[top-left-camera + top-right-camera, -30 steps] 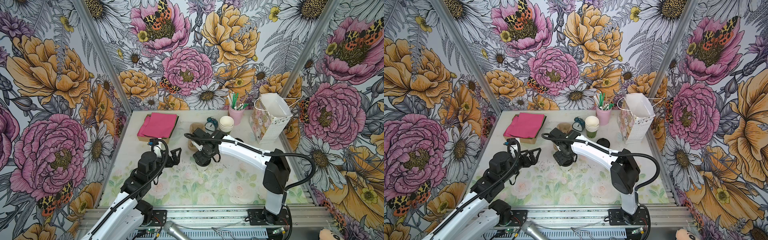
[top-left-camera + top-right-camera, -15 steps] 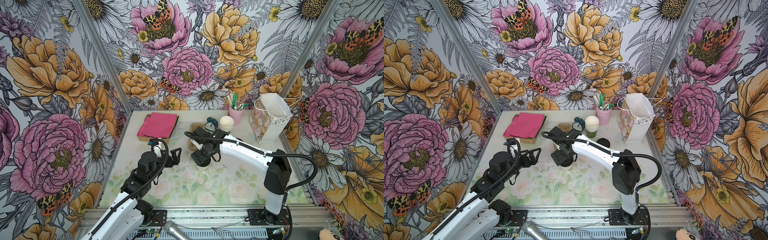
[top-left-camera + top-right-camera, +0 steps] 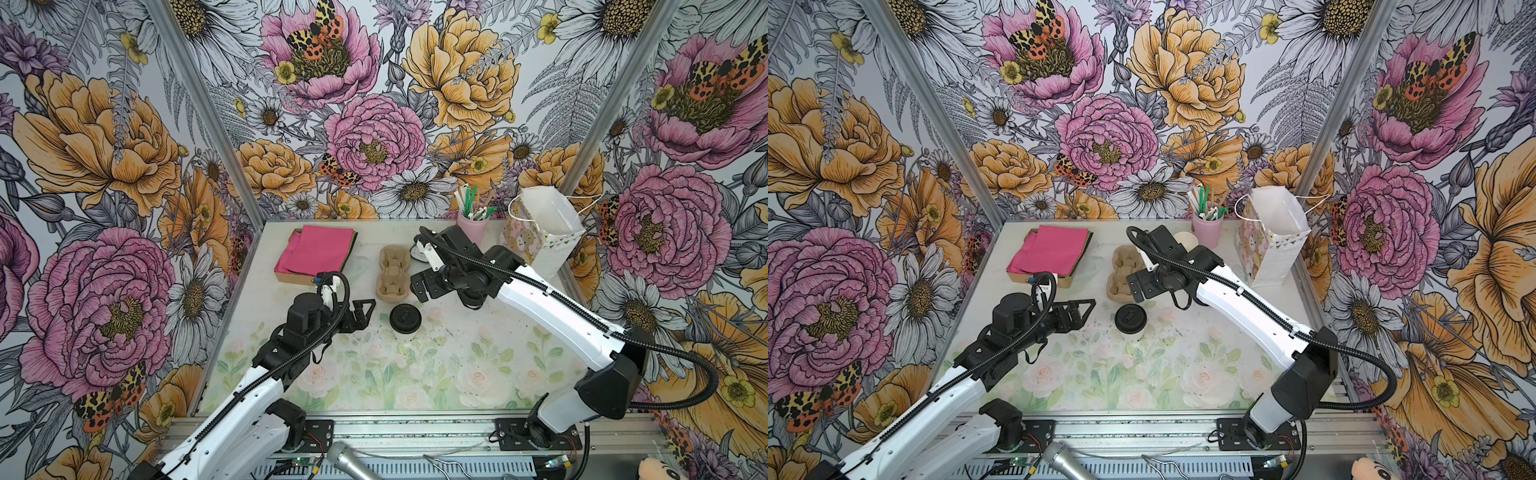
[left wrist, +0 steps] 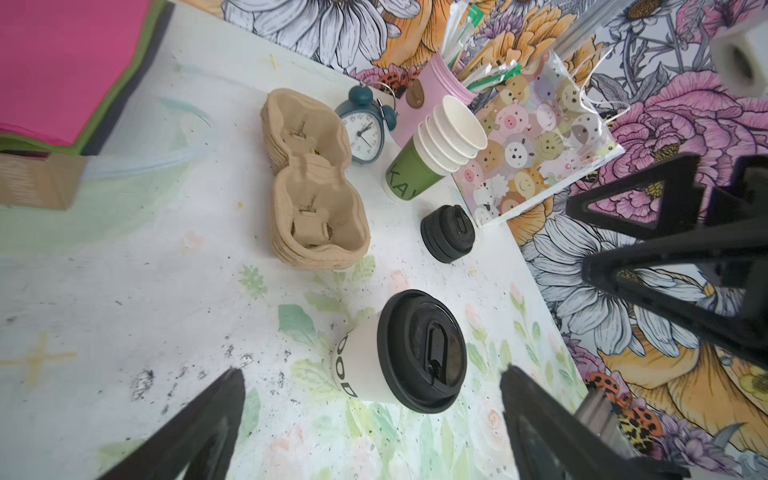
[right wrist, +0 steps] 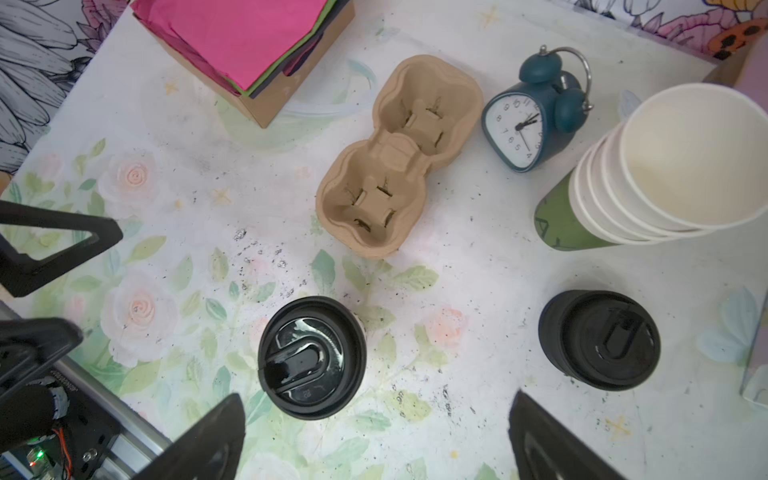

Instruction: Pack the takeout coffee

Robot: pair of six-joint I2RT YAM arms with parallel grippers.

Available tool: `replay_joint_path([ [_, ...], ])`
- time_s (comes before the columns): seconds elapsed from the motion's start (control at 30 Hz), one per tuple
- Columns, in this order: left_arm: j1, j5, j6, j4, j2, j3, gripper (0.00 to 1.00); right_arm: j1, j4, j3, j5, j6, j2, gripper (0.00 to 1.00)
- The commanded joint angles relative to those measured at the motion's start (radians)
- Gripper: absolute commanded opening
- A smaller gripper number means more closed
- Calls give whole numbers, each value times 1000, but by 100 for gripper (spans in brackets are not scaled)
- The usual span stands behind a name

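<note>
The takeout coffee [image 3: 405, 319] [image 3: 1131, 319], a small white paper cup with a black lid, stands upright and free on the table's middle. My left gripper [image 3: 361, 313] [image 3: 1081, 309] is open just left of it, higher than the cup. In the left wrist view the cup [image 4: 419, 357] sits just ahead of the spread fingers of the left gripper [image 4: 372, 382]. My right gripper [image 3: 419, 286] [image 3: 1138, 286] hangs open above and behind the cup, holding nothing. From the right wrist view the lid [image 5: 311, 357] lies beside the wide jaws of the right gripper [image 5: 376, 401].
A brown pulp cup carrier [image 3: 392, 272] lies behind the cup. A box of pink napkins [image 3: 316, 253] is back left. The patterned gift bag [image 3: 540, 245] and pink straw holder [image 3: 471, 226] stand back right. An alarm clock [image 5: 528, 129], nested cups [image 5: 623, 199] and a lid pile [image 5: 598, 338] stand nearby.
The right gripper has opened wider, lifted off the coffee cup and drawn back toward the carrier, leaving the cup standing uncovered. The left arm has barely moved.
</note>
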Motion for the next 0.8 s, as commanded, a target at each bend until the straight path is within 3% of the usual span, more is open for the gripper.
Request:
replay_joint_path([
  [0.0,-19,171,-11,42,82,70,93,-22,61,-72,-53,40,-12,99],
  [0.23,-68,201,23,18,250,144,89,-26,132,-169,-110,86,3,99],
  [0.77,-85,107,33,4,445,180,73,-19,169,-245,-129,85,80,100],
])
